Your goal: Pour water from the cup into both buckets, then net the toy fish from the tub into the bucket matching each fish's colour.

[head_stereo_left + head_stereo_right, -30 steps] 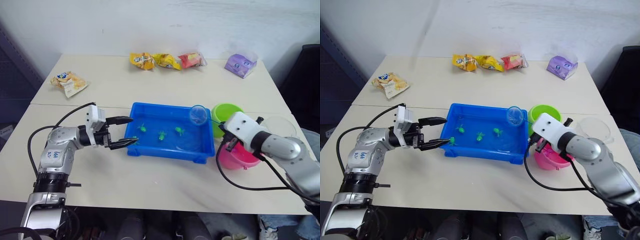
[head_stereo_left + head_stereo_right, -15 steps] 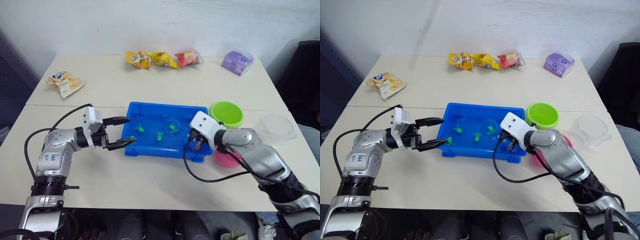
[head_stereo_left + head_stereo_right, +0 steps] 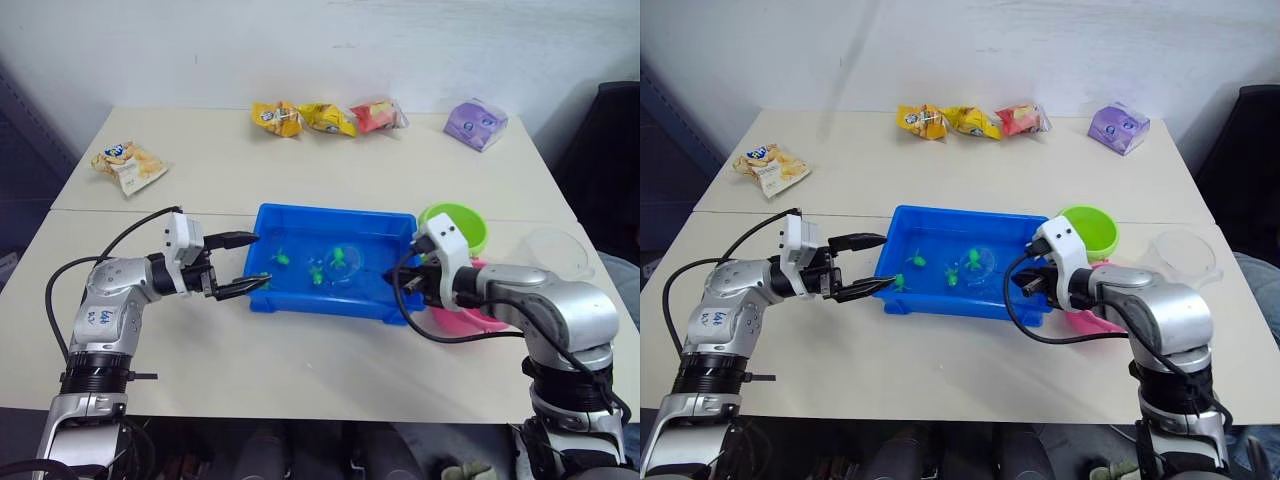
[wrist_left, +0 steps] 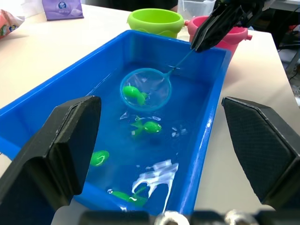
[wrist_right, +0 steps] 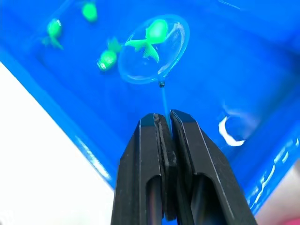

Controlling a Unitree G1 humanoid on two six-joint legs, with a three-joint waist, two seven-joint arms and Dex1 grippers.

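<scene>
right gripper (image 5: 164, 123) is clamped tight on the thin handle of the net (image 5: 153, 49), fingers pressed together with the handle pinched between them. net hoop is down in the blue tub (image 3: 300, 222), in the water, with one green fish (image 5: 152, 36) sitting inside the hoop. three more green fish in the tub outside the net: one just beside the hoop (image 4: 150, 126), one further toward the left gripper's end (image 4: 99, 158), one near that end wall (image 4: 127, 197). i can't make out any pink fish in the tub.

left gripper (image 3: 244, 263) is wide open, holding nothing, parked at the tub's left end with the lower finger at the tub's rim; can't tell if it touches.

green bucket (image 3: 455, 222) stands just beyond the tub's far right corner, pink bucket (image 4: 215, 32) right beside it on the near side, partly hidden behind the right arm in the head views. clear cup (image 3: 556, 252) sits on the table to the right of both buckets, near the table edge.

snack bags (image 3: 325, 117) along the far edge of the table, one more bag (image 3: 125, 165) at far left, purple pack (image 3: 476, 123) at far right.
</scene>
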